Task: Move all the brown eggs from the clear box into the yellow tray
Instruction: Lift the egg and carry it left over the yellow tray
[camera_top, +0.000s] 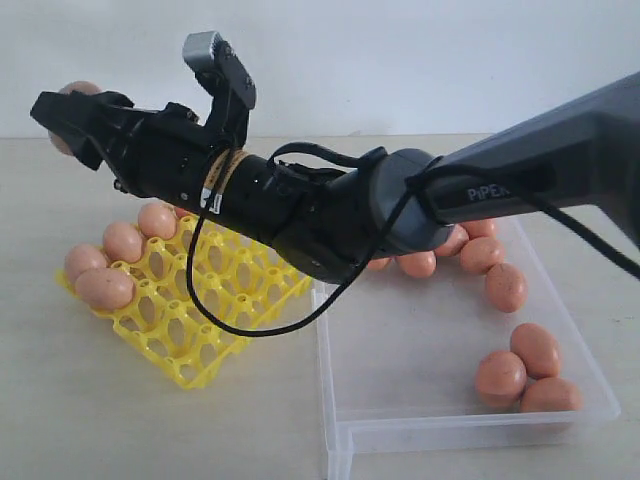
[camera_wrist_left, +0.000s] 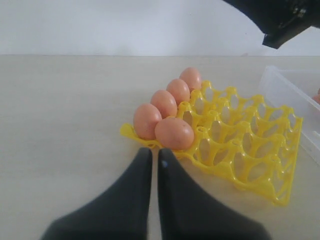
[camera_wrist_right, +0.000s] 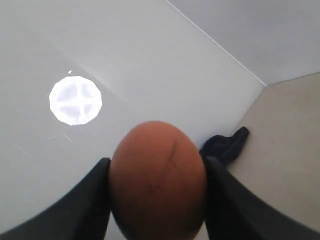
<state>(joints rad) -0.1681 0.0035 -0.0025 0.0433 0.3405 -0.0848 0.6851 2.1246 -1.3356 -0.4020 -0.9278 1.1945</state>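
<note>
The clear box (camera_top: 560, 405) lay on the right of the table with several brown eggs (camera_top: 520, 365) left along its far and right edges, and the yellow tray (camera_top: 225, 300) sat beside its left edge, five eggs filling cups along the tray's far-left edge. My right gripper (camera_top: 70, 115), clasping one egg (camera_wrist_right: 157, 180) between its fingers, reached across well above and beyond that filled edge, so the empty cups lay below and back toward my arm. My left gripper (camera_wrist_left: 154, 162) hung well above the table just off the tray's corner, fingers nearly together and empty.

Bright, even light; soft shadows.
</note>
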